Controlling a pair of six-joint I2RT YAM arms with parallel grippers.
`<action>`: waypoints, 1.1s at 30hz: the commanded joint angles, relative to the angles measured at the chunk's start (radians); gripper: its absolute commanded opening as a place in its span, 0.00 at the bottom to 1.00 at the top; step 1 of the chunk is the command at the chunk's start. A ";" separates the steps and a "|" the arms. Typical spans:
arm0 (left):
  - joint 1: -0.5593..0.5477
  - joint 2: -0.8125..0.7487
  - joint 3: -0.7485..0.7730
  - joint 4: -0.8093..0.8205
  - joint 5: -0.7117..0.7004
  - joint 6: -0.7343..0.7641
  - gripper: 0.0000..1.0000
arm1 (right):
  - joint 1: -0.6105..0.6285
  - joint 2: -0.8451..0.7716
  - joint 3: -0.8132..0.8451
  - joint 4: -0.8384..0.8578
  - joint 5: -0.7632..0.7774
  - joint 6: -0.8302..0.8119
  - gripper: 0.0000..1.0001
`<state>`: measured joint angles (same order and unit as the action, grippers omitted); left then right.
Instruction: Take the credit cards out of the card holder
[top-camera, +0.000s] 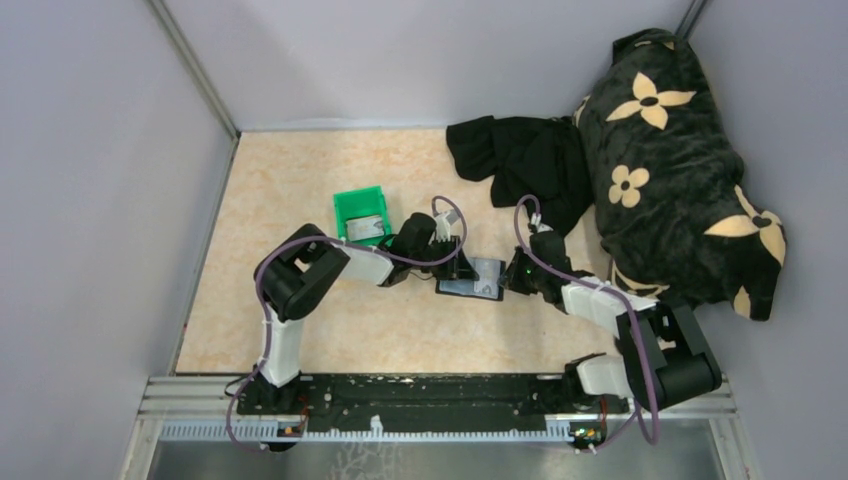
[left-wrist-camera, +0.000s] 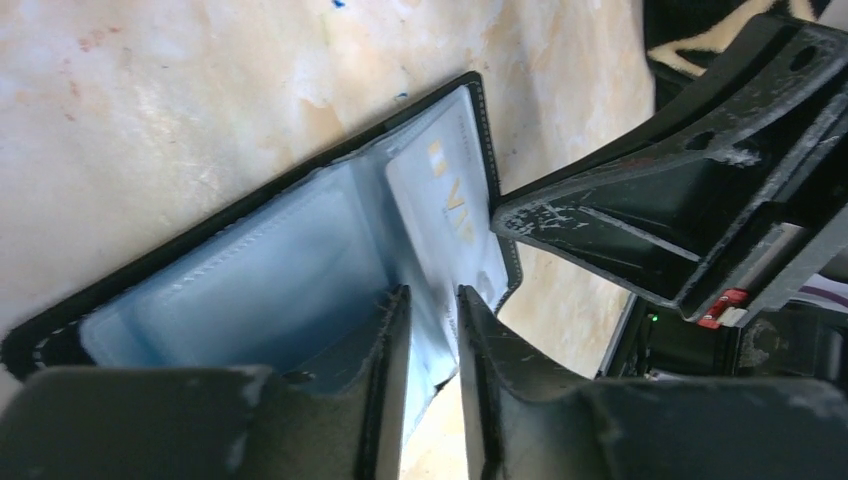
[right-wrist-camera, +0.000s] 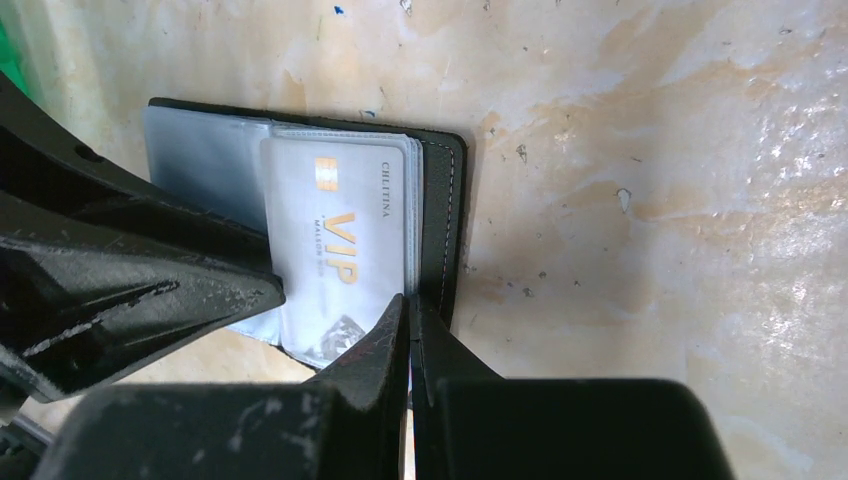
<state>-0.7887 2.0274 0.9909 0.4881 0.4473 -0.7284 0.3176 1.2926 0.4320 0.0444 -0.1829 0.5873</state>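
The black card holder (top-camera: 478, 279) lies open on the table between my two grippers, its grey-blue sleeves facing up. A pale grey-white credit card (right-wrist-camera: 340, 230) with gold "VIP" lettering sits in the right-hand sleeve; it shows in the left wrist view too (left-wrist-camera: 445, 200). My left gripper (left-wrist-camera: 432, 295) is at the holder's middle, narrowly open, with the edge of a clear sleeve between its fingers. My right gripper (right-wrist-camera: 408, 300) is shut, its tips resting on the holder's black cover (right-wrist-camera: 440, 200) beside the card. No gold-brown card shows.
A green plastic bin (top-camera: 360, 214) stands just behind the left gripper. A black cloth (top-camera: 525, 160) lies at the back, and a large black flowered cushion (top-camera: 670, 170) fills the right side. Grey walls close in the table.
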 joint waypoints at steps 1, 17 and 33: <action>0.005 0.061 0.004 -0.093 -0.014 0.026 0.27 | 0.011 0.049 -0.032 0.044 -0.021 0.003 0.00; 0.024 -0.014 -0.051 -0.086 -0.018 0.024 0.00 | 0.009 0.109 -0.045 0.084 -0.023 0.012 0.00; 0.079 -0.137 -0.152 -0.059 0.031 0.036 0.00 | -0.052 0.162 -0.035 0.117 -0.080 -0.004 0.00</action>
<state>-0.7231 1.9148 0.8646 0.4530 0.4610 -0.7177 0.2668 1.4040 0.4194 0.2264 -0.3283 0.6140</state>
